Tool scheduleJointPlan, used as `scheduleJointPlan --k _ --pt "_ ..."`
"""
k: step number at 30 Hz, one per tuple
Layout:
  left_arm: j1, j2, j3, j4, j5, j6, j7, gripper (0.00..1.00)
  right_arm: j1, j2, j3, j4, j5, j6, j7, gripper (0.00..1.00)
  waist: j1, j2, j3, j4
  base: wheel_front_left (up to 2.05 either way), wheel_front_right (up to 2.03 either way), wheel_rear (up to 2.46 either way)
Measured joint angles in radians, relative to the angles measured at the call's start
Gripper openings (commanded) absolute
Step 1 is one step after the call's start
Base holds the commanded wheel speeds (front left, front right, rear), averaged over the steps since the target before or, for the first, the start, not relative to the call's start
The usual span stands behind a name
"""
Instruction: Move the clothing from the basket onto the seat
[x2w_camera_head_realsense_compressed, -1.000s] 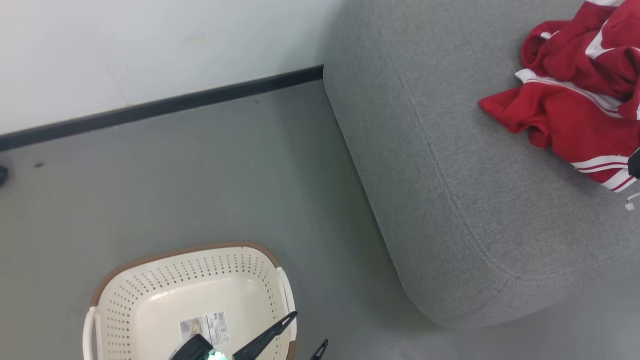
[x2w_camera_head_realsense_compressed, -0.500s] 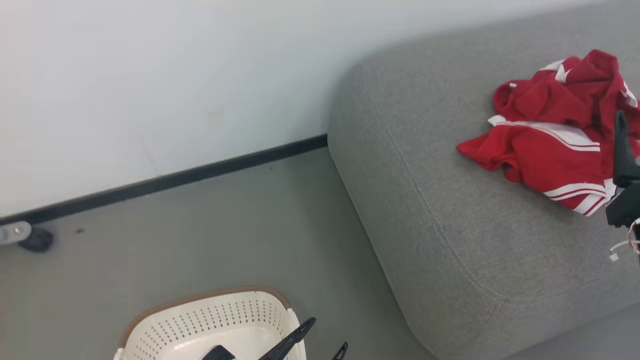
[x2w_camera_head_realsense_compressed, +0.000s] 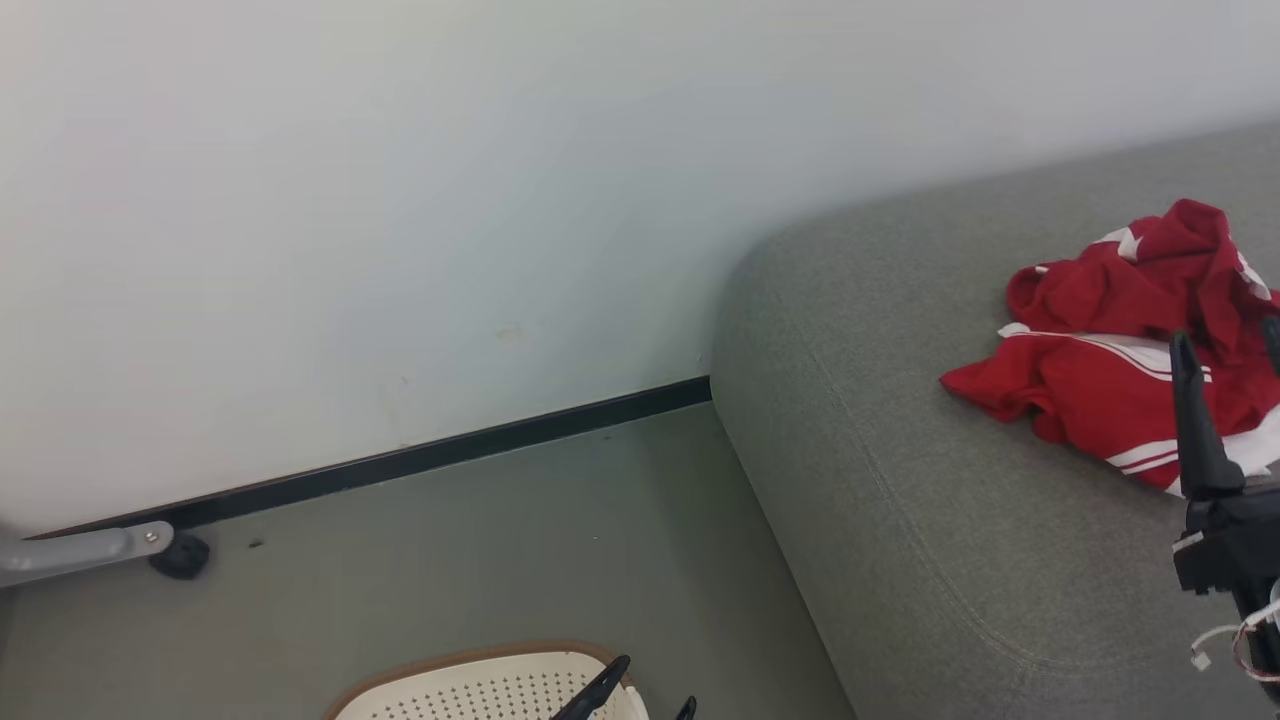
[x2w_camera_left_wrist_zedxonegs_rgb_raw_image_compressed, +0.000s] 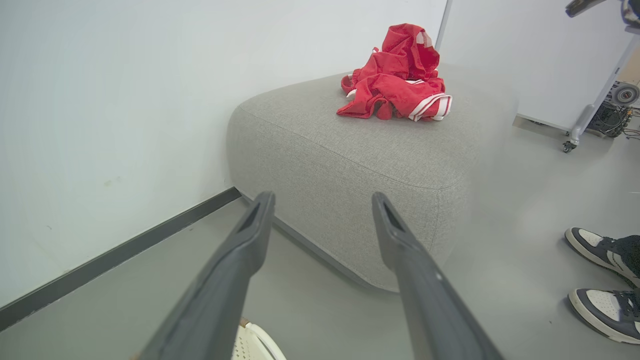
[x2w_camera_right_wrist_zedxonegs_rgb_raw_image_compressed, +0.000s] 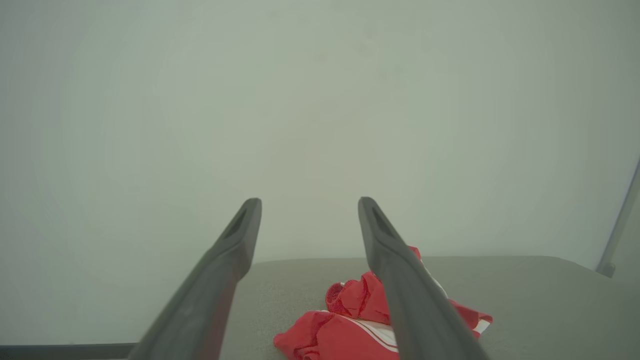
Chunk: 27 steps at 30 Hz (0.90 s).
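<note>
Up on the grey seat (x2w_camera_head_realsense_compressed: 900, 500), the red clothing (x2w_camera_head_realsense_compressed: 1100, 390) lies in a crumpled heap, well apart from the basket (x2w_camera_head_realsense_compressed: 480, 690) down on the floor (x2w_camera_head_realsense_compressed: 500, 540). Right end effector (x2w_camera_right_wrist_zedxonegs_rgb_raw_image_compressed: 308, 201) hovers beside the heap, fingers spread, empty. Left end effector (x2w_camera_left_wrist_zedxonegs_rgb_raw_image_compressed: 322, 197) is spread too, empty, over the basket's edge.
</note>
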Motion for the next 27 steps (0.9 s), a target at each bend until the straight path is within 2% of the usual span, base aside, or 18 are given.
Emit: scheduleJointPlan --k 5,13,21,27 --pt "0.016 -0.004 0.022 0.005 -0.006 0.004 0.0 1.0 0.125 0.016 -0.009 -0.123 0.015 0.0 0.0 1.0 0.0001 0.0 -0.029 0.047 0.0 0.0 0.0" --pt "0.016 -0.006 0.108 0.008 -0.016 0.048 0.0 1.0 0.261 0.087 -0.01 -0.233 0.036 0.0 0.0 1.0 0.0001 0.0 -0.061 0.139 0.0 0.0 0.0" --pt "0.016 -0.007 0.167 0.031 -0.016 0.088 0.0 1.0 0.321 0.141 0.031 -0.248 0.037 0.0 0.0 1.0 0.0002 0.0 -0.076 0.218 0.0 0.0 0.0" --pt "0.018 -0.007 0.217 0.042 -0.014 0.123 0.0 1.0 0.364 0.17 0.057 -0.215 0.031 0.0 0.0 1.0 0.0002 0.0002 -0.087 0.271 0.0 0.0 0.0"
